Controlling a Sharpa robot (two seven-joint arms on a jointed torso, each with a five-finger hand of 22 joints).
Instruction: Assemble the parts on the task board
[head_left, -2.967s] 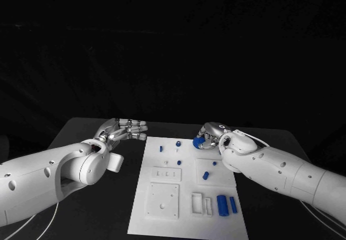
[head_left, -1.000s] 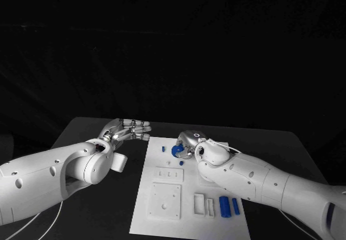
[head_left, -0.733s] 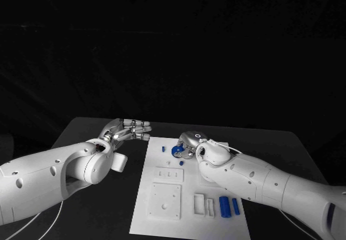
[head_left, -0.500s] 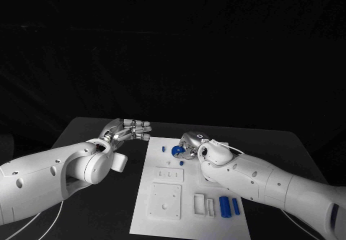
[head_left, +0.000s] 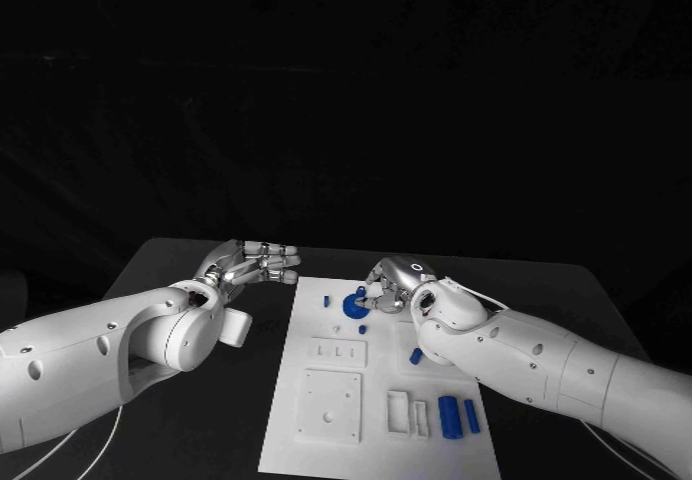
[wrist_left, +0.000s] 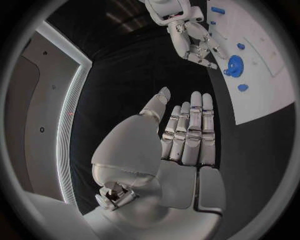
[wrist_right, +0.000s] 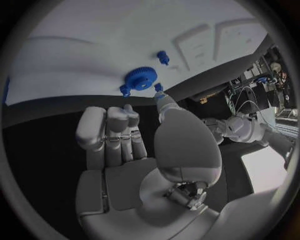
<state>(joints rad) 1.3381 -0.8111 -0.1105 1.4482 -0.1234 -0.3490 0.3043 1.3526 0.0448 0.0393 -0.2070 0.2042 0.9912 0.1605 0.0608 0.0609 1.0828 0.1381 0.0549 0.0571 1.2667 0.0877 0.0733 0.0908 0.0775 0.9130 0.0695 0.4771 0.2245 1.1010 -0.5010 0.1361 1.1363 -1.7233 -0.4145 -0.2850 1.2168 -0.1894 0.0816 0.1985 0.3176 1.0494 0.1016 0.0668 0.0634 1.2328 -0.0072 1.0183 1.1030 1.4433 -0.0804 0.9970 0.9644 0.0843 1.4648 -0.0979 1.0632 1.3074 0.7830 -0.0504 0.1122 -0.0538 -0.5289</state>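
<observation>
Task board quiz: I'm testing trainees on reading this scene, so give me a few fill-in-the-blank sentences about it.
1. The blue gear lies on the ____ task board.
2. The robot hand nearest the gear is the ____ one.
3. The left robot hand holds ____.
4. The table under the board is ____ in colour.

Missing words: white; right; nothing; black

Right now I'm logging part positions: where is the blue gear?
In the head view the blue gear lies on the task board near its far end, just left of the right hand, between small blue pegs.
</observation>
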